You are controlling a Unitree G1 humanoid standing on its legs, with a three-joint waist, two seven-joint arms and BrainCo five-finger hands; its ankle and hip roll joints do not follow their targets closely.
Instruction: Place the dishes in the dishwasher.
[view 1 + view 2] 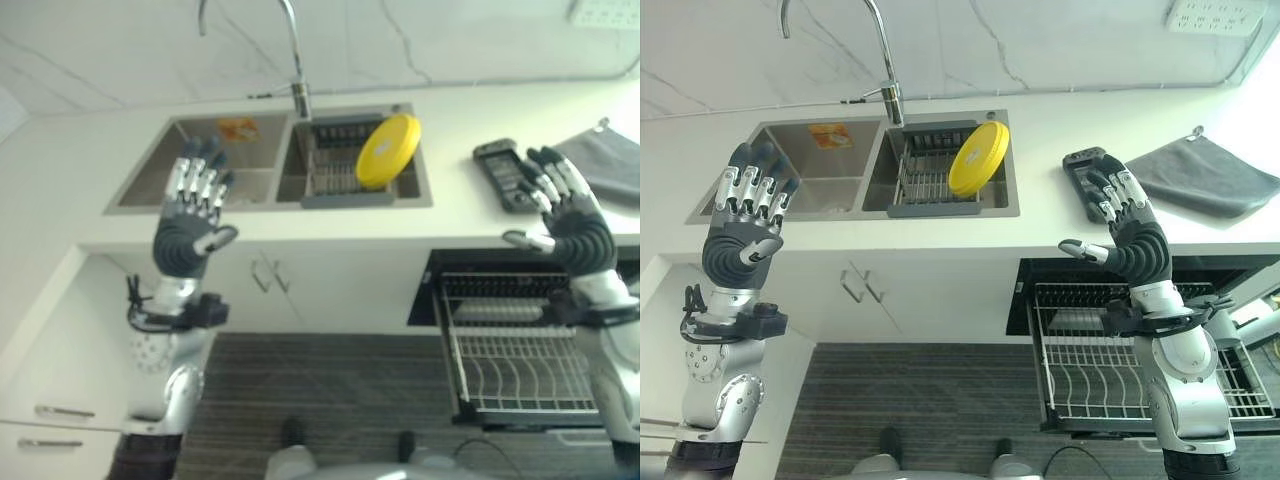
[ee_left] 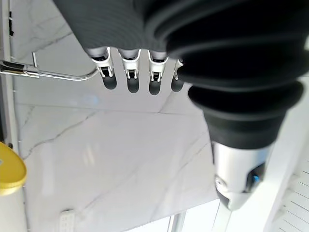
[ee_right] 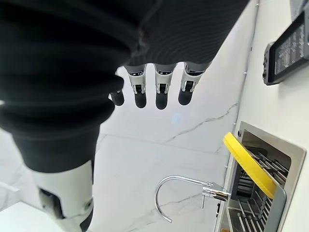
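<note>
A yellow plate point(image 1: 978, 158) stands on edge, leaning in the wire rack point(image 1: 927, 180) inside the right basin of the sink point(image 1: 1012, 190); the plate point(image 3: 248, 166) shows in the right wrist view too. The dishwasher's pulled-out wire rack point(image 1: 1092, 375) lies below the counter at the right, with nothing in it. My left hand point(image 1: 743, 220) is raised in front of the left basin, fingers straight, holding nothing. My right hand point(image 1: 1127, 232) is raised above the dishwasher rack, near the counter edge, fingers straight and holding nothing.
A curved tap point(image 1: 880, 45) rises behind the sink. A dark flat device point(image 1: 1087, 180) and a grey cloth point(image 1: 1205, 178) lie on the counter at the right. An orange label is stuck in the left basin. White cabinet doors point(image 1: 870, 290) face me under the sink.
</note>
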